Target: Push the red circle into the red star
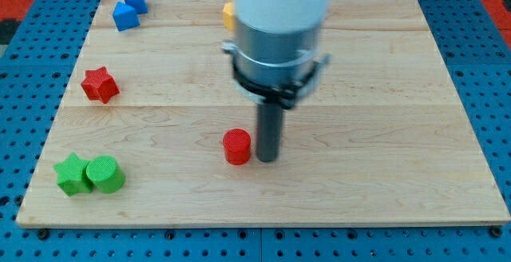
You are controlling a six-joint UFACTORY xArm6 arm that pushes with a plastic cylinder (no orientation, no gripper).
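My tip (267, 159) stands just beside the small red circle block (236, 147), on its right in the view.

The round red circle shows no long axis or heading; it lies mid-tabletop (383, 174), well apart from the red star block (100, 85) at the view's left. No hand is present, only the rod.

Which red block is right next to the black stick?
The red circle. It sits near the board's middle, just to the view's left of my tip. The red star is far off by the view's left edge.
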